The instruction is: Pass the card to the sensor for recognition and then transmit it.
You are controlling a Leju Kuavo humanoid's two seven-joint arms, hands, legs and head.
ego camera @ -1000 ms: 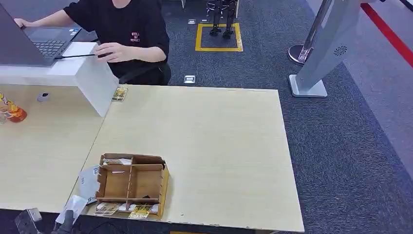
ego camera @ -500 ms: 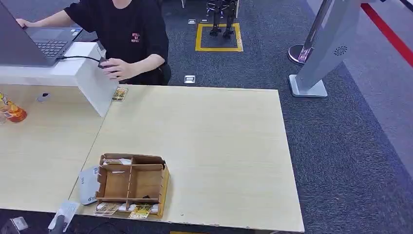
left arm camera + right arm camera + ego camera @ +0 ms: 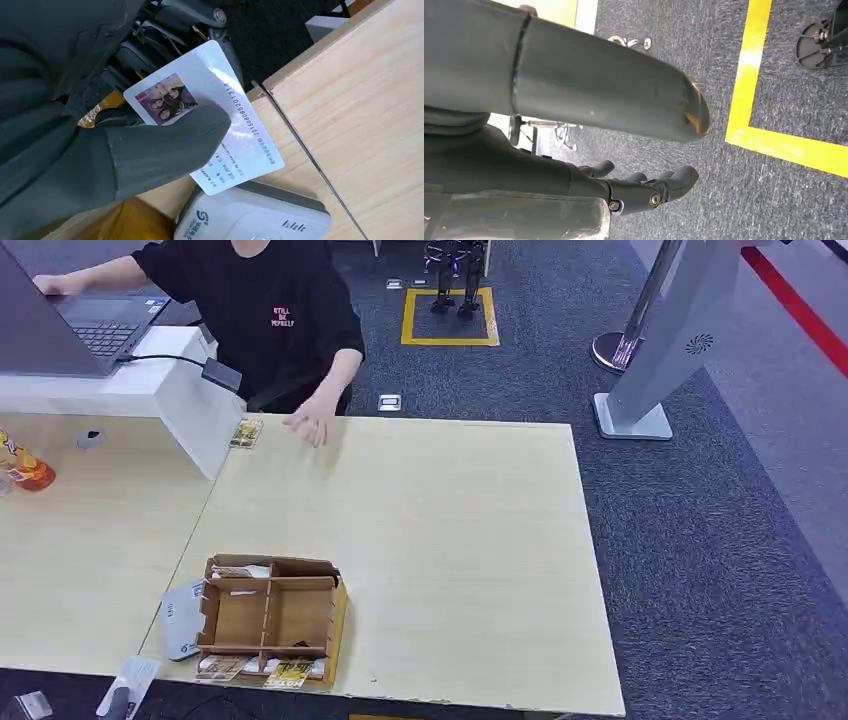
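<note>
My left hand pinches a white ID card with a small photo and printed numbers between thumb and fingers. The card hangs just above a grey-white card sensor at the table's edge, and its lower corner overlaps the sensor. In the head view the sensor lies left of a cardboard organiser, with the card and my left hand below the table's front edge. My right hand hangs over the carpet, its fingers apart and holding nothing.
A cardboard organiser with cards in its slots stands near the front edge. A person sits behind the table, one hand near a card beside a white box. A laptop sits at far left.
My left hand with the card has shifted slightly toward the picture's bottom edge. The person's hand left the white box and came down over the far edge of the table.
</note>
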